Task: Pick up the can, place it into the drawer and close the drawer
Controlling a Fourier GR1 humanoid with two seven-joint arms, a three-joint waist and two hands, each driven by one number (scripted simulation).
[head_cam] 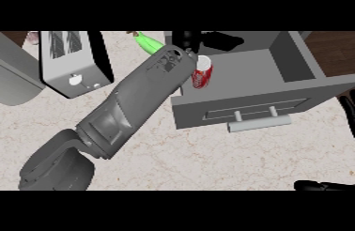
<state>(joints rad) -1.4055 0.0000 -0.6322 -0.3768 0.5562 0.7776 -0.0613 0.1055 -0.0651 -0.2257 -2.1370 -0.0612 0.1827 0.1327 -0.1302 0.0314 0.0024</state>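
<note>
- Left hand (186, 41), at twelve o'clock, hangs over the drawer's back left corner; whether it is spread or closed cannot be told.
- Toaster (69, 61) stands at ten o'clock.
- Can (202, 71) is inside the open drawer (194, 108), by its left wall.
- Right hand (322, 185) shows at five o'clock; its state cannot be told.

— What does the arm look like on your feed?
— I see the left forearm (139, 96) as a long grey casing, flat-sided, narrowing toward the wrist, where a recessed panel has small cut-outs. A seam rings it lower down, then comes a rounded, darker grey elbow shell (55, 169).
— And the hands?
— The left hand (186, 39) is black. The right hand (320, 185) shows only as a black sliver.
</note>
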